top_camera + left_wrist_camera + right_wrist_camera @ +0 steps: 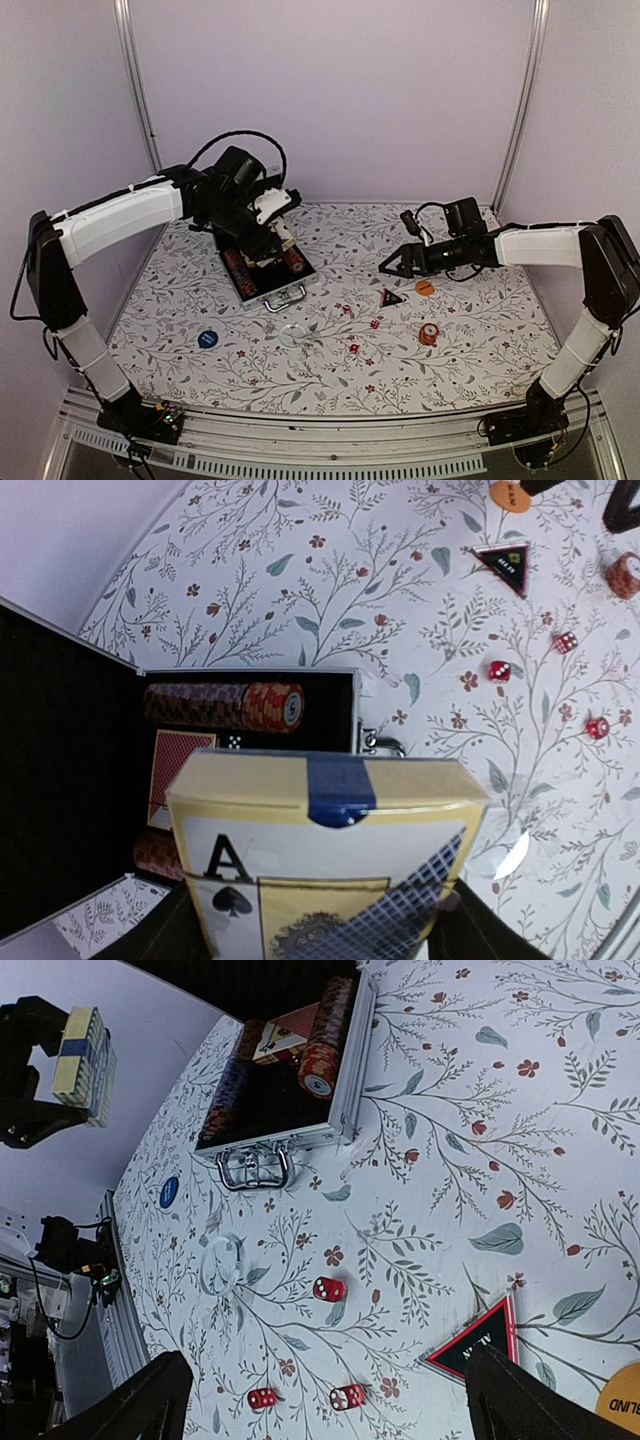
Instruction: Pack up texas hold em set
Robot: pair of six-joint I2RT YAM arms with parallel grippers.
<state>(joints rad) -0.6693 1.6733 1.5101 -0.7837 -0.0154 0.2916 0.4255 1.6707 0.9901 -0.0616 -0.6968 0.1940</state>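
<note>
The open silver case (300, 283) lies at the left, holding reddish chip rows (225, 704), a red card deck (178, 775) and a small die. My left gripper (276, 214) hovers over the case, shut on a gold and blue card deck (325, 850). My right gripper (390, 266) is open and empty, low over the table. Between its fingers (150, 1400) lie three red dice (329, 1288), with a black triangular token (475, 1345) to their right. The case (345, 1090) and its handle (252, 1168) show further off.
An orange round token (425, 287) and a short chip stack (429, 334) lie at the right. A blue round token (207, 339) and a clear round token (291, 334) lie near the front. Walls close in behind and at both sides.
</note>
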